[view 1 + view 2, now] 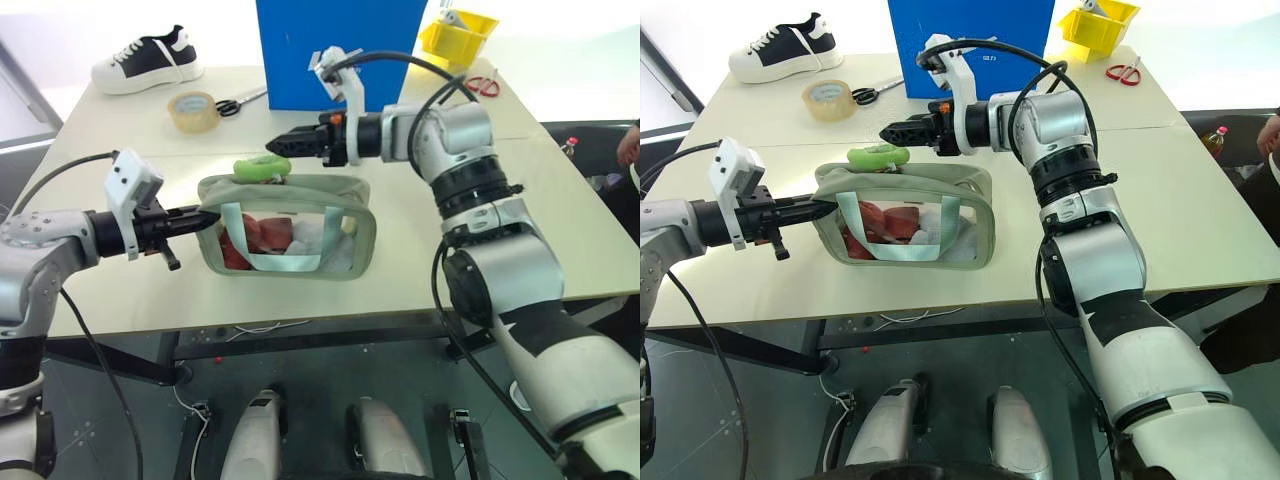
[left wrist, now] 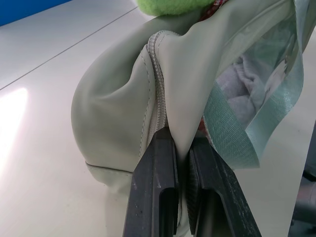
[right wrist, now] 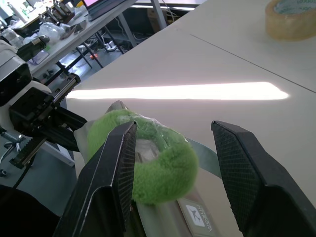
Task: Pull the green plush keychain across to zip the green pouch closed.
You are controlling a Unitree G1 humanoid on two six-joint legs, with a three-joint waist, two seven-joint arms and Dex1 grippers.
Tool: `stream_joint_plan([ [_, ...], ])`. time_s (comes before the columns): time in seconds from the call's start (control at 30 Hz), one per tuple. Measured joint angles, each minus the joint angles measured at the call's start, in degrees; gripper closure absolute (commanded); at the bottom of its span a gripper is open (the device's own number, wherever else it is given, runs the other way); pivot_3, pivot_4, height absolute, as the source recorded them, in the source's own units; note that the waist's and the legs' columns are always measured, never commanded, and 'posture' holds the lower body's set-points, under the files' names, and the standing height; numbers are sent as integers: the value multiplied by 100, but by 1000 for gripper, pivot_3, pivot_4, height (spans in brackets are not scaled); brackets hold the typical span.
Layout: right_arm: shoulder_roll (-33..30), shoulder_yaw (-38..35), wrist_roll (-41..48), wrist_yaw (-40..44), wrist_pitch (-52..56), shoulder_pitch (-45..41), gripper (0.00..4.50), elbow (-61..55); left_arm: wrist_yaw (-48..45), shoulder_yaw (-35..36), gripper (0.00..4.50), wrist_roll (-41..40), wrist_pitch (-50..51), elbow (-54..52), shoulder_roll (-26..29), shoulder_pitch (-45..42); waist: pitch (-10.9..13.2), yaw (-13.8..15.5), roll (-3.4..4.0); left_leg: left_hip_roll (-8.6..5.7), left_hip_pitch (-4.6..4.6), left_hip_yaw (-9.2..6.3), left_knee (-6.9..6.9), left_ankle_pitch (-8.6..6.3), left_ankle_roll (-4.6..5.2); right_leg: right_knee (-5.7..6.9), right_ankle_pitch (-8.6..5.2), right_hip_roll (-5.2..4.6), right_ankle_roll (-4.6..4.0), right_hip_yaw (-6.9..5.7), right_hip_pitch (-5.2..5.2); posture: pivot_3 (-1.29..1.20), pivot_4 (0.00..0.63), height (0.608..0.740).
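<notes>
Contents of the green pouch [image 1: 290, 232] show through its clear front window only as red and white shapes, too crumpled to name. Its zipper line is visible in the left wrist view at the pinched end, but the slider and the link to the green plush keychain [image 1: 262, 167] cannot be made out. The blue box [image 1: 338, 45] behind the right gripper [image 1: 272, 146] is cut off at the top edge of the head views, and the yellow bin [image 1: 458, 36] at the far corner is cropped too. A person's hand [image 1: 629, 146] just enters at the right edge.

The left gripper [image 1: 207, 219] is clamped tight on the pouch's end, a fold of sage fabric squeezed between its two black fingers [image 2: 157, 190] beside the zipper seam. The pouch stands on the table [image 1: 560, 230], stretching away from that gripper's tips.

The right gripper's jaws stand about half apart and grip nothing; seen from the right wrist, the keychain [image 3: 148, 158] lies between and just beyond its fingers [image 3: 118, 165], resting on the pouch's top edge, and whether a finger touches the plush cannot be told.

Beyond the right gripper, well apart, lie a tape roll [image 1: 193, 110], scissors [image 1: 238, 102] and a black-and-white sneaker [image 1: 148, 60].
</notes>
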Motion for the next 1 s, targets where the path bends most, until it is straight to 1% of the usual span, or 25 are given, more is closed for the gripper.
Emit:
stream_joint_plan([
  [0.2, -9, 116, -32, 109, 224, 204, 2030, -374, 3, -51, 4500, 23, -50, 44, -8, -48, 0, 3, 0, 0, -1, 1, -1, 0, 0, 0, 0, -1, 0, 1, -2, 0, 150, 740],
  [0.27, -4, 115, -66, 46, 227, 264, 1492, -371, 0, -56, 4500, 40, -62, 60, -18, -57, 0, 5, 0, -1, -2, 1, -1, 0, 0, 0, 0, -1, 0, 1, -3, 0, 150, 740],
  [0.3, -5, 107, -66, 34, 233, 264, 1142, -371, -2, -58, 4500, 47, -72, 62, -18, -60, 0, 4, 0, -1, -2, 2, -1, 0, 0, 0, 0, -2, 0, 1, -4, 0, 150, 740],
  [0.33, -8, 99, -65, 28, 242, 264, 732, -370, -4, -63, 4500, 57, -86, 65, -18, -65, 0, 2, 0, -1, -2, 2, -1, 0, 0, 0, 0, -2, 0, 1, -4, 0, 150, 740],
  [0.37, -12, 97, -65, 22, 260, 264, 157, -371, -6, -67, 4500, 65, -102, 67, -19, -65, 0, 3, 0, -1, -2, 1, -2, 0, 0, 0, 0, -2, 0, 1, -4, 0, 150, 740],
  [0.4, -10, 91, -63, 4, 282, 264, 67, -370, -9, -68, 4500, 71, -108, 69, -19, -65, 0, 2, 0, -1, -3, 1, -2, 0, 0, 0, 0, -2, 0, 2, -5, 0, 150, 740],
  [0.6, 78, -387, 140, -470, 801, 104, 67, -1, -26, -94, 4500, 125, -144, 105, -45, -95, 0, 5, 0, -1, -2, 1, -2, 0, 0, 0, 0, -4, -1, 2, -4, 0, 150, 740],
  [0.87, 260, -561, 324, -610, 1738, -19, 67, 160, -51, -104, 4500, 161, -164, 116, -53, -105, 0, 0, 0, 0, -2, 2, -4, 0, 0, 0, 0, -11, -2, 3, -6, 0, 150, 740],
  [1.0, 321, -576, 345, -629, 1892, -20, 67, 159, -45, -103, 4500, 193, -174, 110, -84, -103, 0, 1, 0, -1, -2, 2, -4, -1, -1, 0, 0, -11, -2, 3, -6, 0, 150, 740],
])
